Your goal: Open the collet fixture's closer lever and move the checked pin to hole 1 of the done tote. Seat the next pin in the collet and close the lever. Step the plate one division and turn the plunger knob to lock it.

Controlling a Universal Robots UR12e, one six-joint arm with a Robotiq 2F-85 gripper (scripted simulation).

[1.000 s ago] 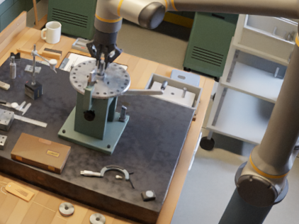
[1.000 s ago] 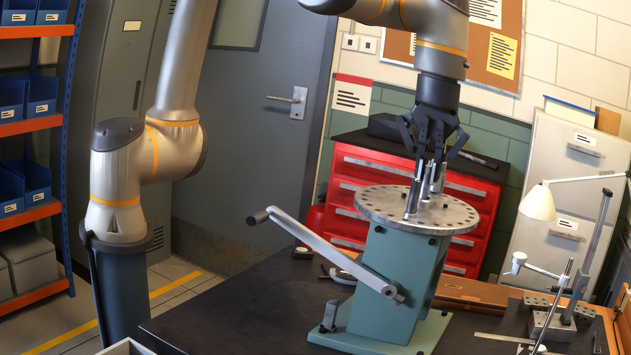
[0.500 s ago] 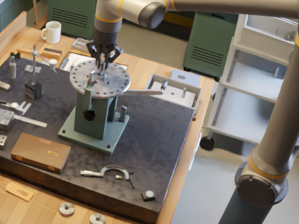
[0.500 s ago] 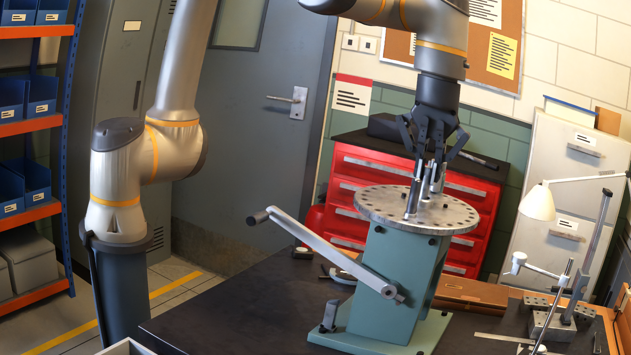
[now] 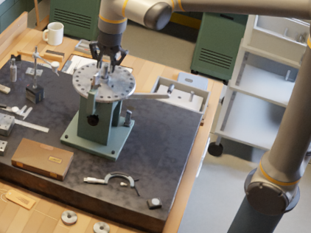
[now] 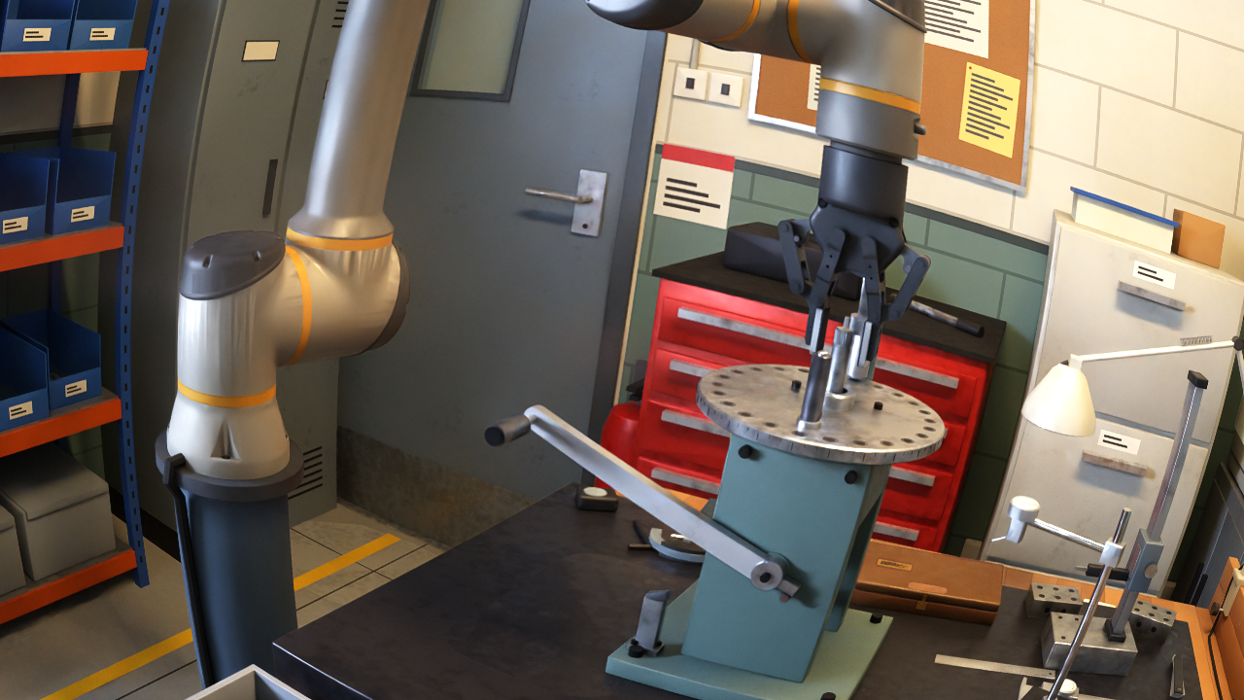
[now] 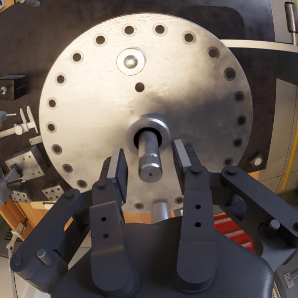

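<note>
The lower part of the steel pin (image 7: 149,155) (image 6: 840,361) (image 5: 105,72) is hidden inside the collet (image 7: 147,134) at the centre of the round index plate (image 7: 144,111) (image 6: 820,411) (image 5: 104,82). My gripper (image 7: 148,164) (image 6: 842,335) (image 5: 107,64) stands open around the pin's knurled top and holds nothing. A second post (image 6: 813,392) (image 7: 130,61) rises from the plate beside the collet. The closer lever (image 6: 635,492) (image 5: 147,95) juts out from the green fixture body (image 6: 774,566) (image 5: 99,122). The black knob (image 5: 92,120) sits on the fixture's side. The tote (image 5: 182,94) lies past the lever's end.
Behind the fixture are a red tool cabinet (image 6: 739,348) and a white mug (image 5: 54,33). A height stand (image 5: 35,79), steel blocks (image 5: 6,124), a wooden case (image 5: 42,158) and a micrometer (image 5: 114,180) lie on the dark slab. A white cart (image 5: 265,83) stands beside the bench.
</note>
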